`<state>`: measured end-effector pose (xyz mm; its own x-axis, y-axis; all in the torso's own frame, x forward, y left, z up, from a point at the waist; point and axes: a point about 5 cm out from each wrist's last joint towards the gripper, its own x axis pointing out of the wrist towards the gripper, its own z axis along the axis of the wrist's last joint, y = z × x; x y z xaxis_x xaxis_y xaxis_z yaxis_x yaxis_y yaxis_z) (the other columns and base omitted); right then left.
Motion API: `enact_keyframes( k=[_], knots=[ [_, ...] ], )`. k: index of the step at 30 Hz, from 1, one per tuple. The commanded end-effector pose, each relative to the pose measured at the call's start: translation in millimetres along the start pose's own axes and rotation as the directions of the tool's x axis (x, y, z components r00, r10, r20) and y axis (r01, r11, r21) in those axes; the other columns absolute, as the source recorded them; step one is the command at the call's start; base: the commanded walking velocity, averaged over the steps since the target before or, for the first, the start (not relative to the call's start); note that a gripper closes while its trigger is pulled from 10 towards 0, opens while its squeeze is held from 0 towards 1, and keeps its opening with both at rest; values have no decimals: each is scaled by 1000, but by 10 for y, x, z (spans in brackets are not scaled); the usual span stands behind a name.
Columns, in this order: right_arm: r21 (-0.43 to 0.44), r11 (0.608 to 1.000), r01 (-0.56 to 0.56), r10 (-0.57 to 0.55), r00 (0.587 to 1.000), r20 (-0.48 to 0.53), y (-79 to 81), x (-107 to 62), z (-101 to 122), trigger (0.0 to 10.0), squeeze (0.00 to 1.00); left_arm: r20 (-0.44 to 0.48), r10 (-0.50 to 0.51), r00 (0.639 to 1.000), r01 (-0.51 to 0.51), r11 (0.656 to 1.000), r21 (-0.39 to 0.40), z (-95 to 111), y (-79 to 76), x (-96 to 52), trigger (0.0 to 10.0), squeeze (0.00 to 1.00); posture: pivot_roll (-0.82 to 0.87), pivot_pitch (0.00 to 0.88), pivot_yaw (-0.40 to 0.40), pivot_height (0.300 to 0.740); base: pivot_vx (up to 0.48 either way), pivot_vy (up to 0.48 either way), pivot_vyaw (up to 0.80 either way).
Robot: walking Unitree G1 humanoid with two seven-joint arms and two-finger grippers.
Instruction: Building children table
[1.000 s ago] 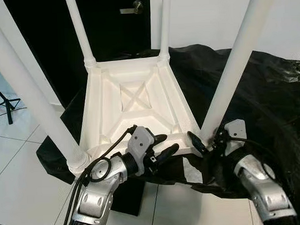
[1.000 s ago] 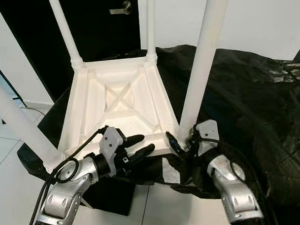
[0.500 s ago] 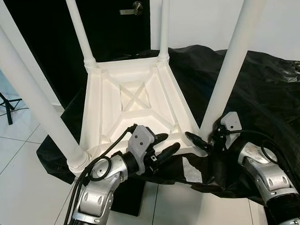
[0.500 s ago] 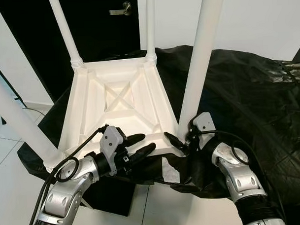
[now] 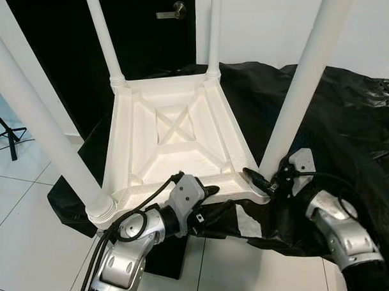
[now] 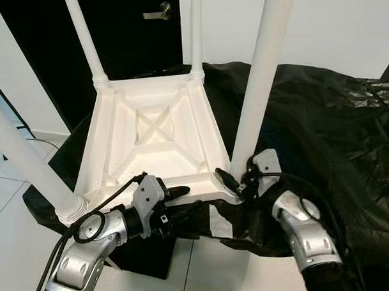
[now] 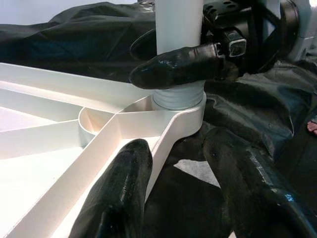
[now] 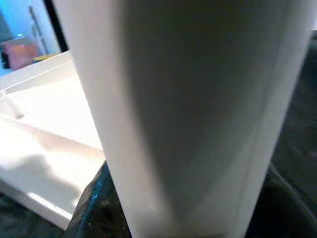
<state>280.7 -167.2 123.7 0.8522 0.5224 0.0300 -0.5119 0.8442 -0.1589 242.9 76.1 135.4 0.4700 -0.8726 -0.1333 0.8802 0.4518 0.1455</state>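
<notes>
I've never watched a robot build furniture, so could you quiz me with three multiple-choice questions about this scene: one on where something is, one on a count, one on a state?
1. Where is the right gripper?
A. At the base of the table's near right leg
B. On the door handle
C. Flat on the floor tiles

2. How many legs stand up from the white table?
A. Two
B. Three
C. Four

3. How does the table lie?
A. Upright on its legs
B. Upside down on the black sheet
C. On its side

Answers:
1 A, its black fingers sit around that leg where it meets the corner.
2 C, one leg rises from each corner.
3 B, the ribbed underside faces up; the left gripper straddles its near edge.
</notes>
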Motion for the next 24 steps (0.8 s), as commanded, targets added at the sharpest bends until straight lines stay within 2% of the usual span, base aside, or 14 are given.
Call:
enact_keyframes(
  k=[1, 4, 5, 8, 9, 10, 11, 12, 14, 15, 16, 21, 23, 24],
  knots=[
    [8, 998, 66, -65, 996, -54, 38, -30, -98, 10000, 0, -14, 2, 1000, -2, 1000, 1, -26, -5, 4, 10000, 0, -28, 0, -11, 740, 0, 0, 0],
    [5, 984, 179, -179, 982, -69, 65, -26, -114, 10000, 0, -12, 4, 1000, -4, 1000, -2, -19, 0, 5, 10000, 0, -30, 0, -8, 740, 0, 0, 0],
    [5, 984, 179, -179, 982, -69, 65, -26, -114, 10000, 0, -12, 4, 1000, -4, 1000, -2, -19, 0, 5, 10000, 0, -30, 0, -8, 740, 0, 0, 0],
    [17, 919, 393, -389, 914, -117, 155, -15, -167, 10000, 0, -9, -2, 1000, 2, 1000, -4, -13, -13, 11, 10000, 0, -34, 0, -6, 740, 0, 0, 0],
    [17, 919, 393, -389, 914, -117, 155, -15, -167, 10000, 0, -9, -2, 1000, 2, 1000, -4, -13, -13, 11, 10000, 0, -34, 0, -6, 740, 0, 0, 0],
    [23, 887, 461, -456, 882, -120, 175, -9, -164, 10000, 0, -9, -4, 1000, 4, 1000, -3, -14, -17, 13, 10000, 0, -29, 0, -10, 740, 0, 0, 0],
    [23, 887, 461, -456, 882, -120, 175, -9, -164, 10000, 0, -9, -4, 1000, 4, 1000, -3, -14, -17, 13, 10000, 0, -29, 0, -10, 740, 0, 0, 0],
    [33, 847, 530, -524, 844, -119, 192, -6, -146, 10000, 0, -8, -5, 1000, 5, 1000, -2, -10, -19, 14, 10000, 0, -26, 0, -8, 740, 0, 0, 0],
    [33, 847, 530, -524, 844, -119, 192, -6, -146, 10000, 0, -8, -5, 1000, 5, 1000, -2, -10, -19, 14, 10000, 0, -26, 0, -8, 740, 0, 0, 0],
    [49, 820, 571, -562, 818, -122, 231, 5, -131, 10000, 0, -6, -4, 1000, 4, 1000, -2, -6, -21, 11, 10000, 0, -27, 0, -7, 740, 0, 0, 0],
    [61, 816, 575, -567, 816, -116, 276, 23, -113, 10000, 0, -5, -5, 1000, 5, 1000, -4, -4, -23, 10, 10000, 0, -29, 0, -4, 740, 0, 0, 0],
    [83, 829, 553, -544, 832, -107, 329, 33, -100, 10000, 0, -5, -17, 1000, 17, 1000, -3, 3, -28, 10, 10000, 0, -30, 0, -3, 740, 0, 0, 0],
    [90, 833, 545, -539, 838, -85, 347, 37, -58, 10000, 533, -7, -18, 1000, 18, 1000, 2, 5, -16, 3, 10000, 0, -31, 0, -4, 740, 0, 0, 0],
    [90, 833, 545, -539, 838, -85, 347, 37, -58, 10000, 533, -7, -18, 1000, 18, 1000, 2, 5, -16, 3, 10000, 0, -31, 0, -4, 740, 0, 0, 0]
  ],
)
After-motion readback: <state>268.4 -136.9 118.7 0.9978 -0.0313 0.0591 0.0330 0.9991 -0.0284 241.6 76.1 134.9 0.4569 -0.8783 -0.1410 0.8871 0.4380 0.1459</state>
